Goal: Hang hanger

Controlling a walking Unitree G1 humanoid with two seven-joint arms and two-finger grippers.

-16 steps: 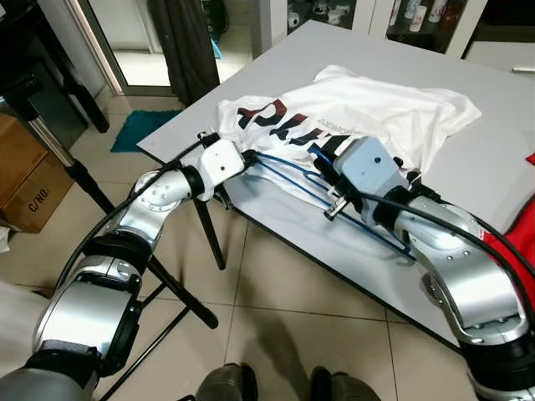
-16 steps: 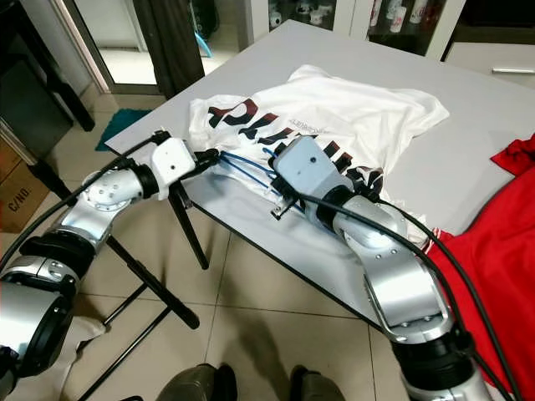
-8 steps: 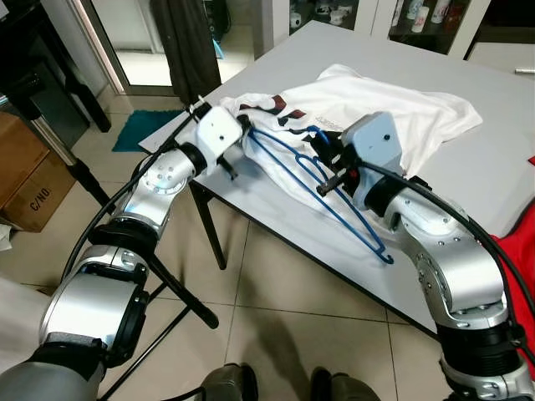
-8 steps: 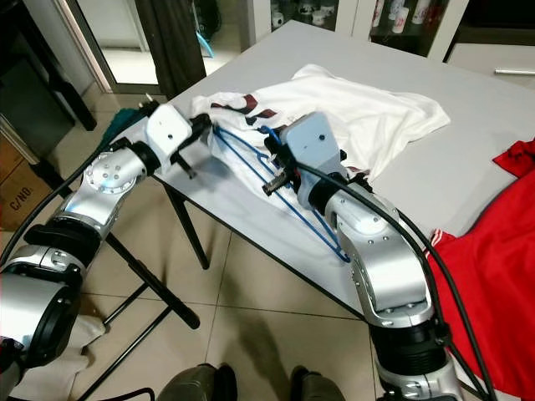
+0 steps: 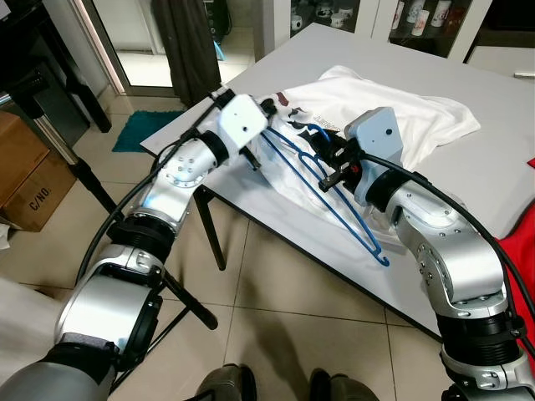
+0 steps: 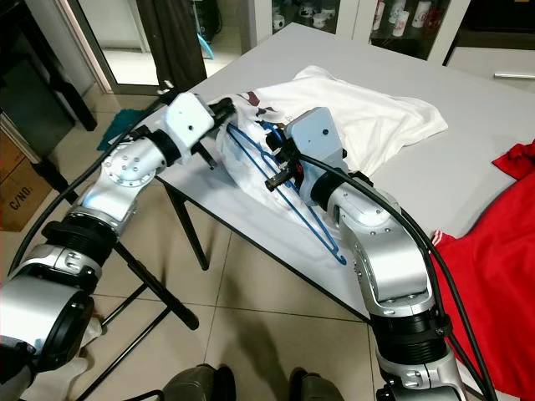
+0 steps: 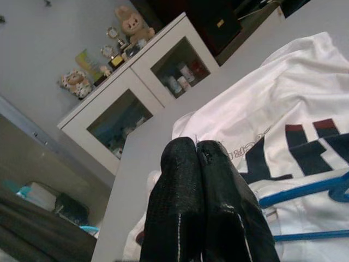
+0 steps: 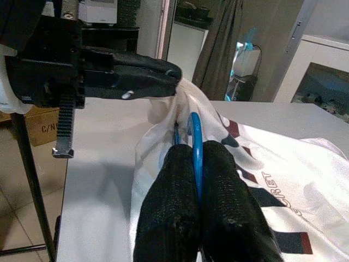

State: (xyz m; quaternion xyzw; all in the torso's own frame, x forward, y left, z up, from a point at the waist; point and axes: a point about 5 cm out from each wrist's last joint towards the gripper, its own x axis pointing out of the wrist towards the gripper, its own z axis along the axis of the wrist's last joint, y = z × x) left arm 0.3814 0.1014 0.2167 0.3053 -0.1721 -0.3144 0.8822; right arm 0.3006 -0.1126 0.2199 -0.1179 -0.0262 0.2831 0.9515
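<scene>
A thin blue wire hanger point(image 5: 322, 188) hangs tilted above the near edge of the light grey counter point(image 5: 493, 100), one shoulder end lowest point(image 5: 380, 259) and its upper part tucked into the lifted hem of a white T-shirt with dark red and black lettering point(image 5: 393, 113). The right claw point(image 5: 328, 159) has its 2 black fingers point(image 8: 180, 218) pressed together on the hanger's blue wire, seen clearly in the right wrist view. The left claw point(image 5: 269, 110) is clamped shut on a fold of the shirt's white fabric at the counter's left corner, holding that edge up off the surface; the rest of the shirt lies crumpled across the counter. A red garment point(image 6: 501, 225) drapes over the counter's right side. Beside the counter on the tiled floor point(image 5: 276, 284) stand a black metal stand point(image 5: 167, 276), a brown cardboard box point(image 5: 25, 180) and a teal mat point(image 5: 142, 129); glass-fronted white cabinets point(image 5: 401, 21) line the far wall.
</scene>
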